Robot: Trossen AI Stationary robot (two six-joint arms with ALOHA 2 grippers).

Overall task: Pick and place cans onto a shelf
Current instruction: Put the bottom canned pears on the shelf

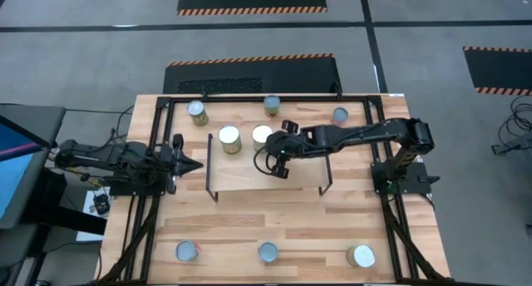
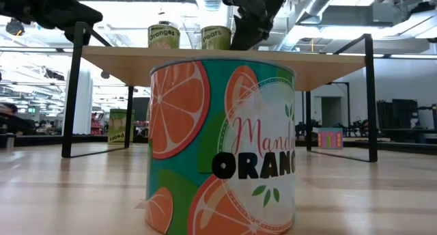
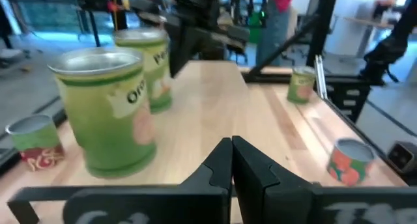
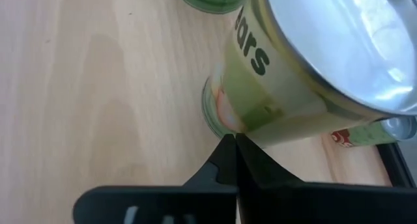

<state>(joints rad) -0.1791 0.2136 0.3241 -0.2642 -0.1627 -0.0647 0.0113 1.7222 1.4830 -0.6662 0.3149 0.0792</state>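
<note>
The light-wood shelf (image 1: 266, 178) on black wire legs stands mid-table. Two green-labelled cans stand upright on its far part: an oranges can (image 1: 229, 140) and a pears can (image 1: 262, 135). My right gripper (image 1: 278, 163) is shut and hovers over the shelf just on the near side of the pears can (image 4: 306, 74). My left gripper (image 1: 196, 165) is shut and empty, level, just off the shelf's left end, and looks along the shelf at both cans (image 3: 107, 110). My right gripper's shut fingertips (image 4: 228, 149) stand close by the pears can's lower side (image 4: 225, 116), slanting down from the near right. I cannot tell whether they touch it. The can stands upright on the shelf.
Three cans stand on the table behind the shelf (image 1: 197, 111) (image 1: 272, 106) (image 1: 341, 115). Three more stand along the near edge (image 1: 186, 251) (image 1: 268, 252) (image 1: 361, 256); the middle one fills the low view (image 2: 222, 146). The shelf's near and right parts are bare.
</note>
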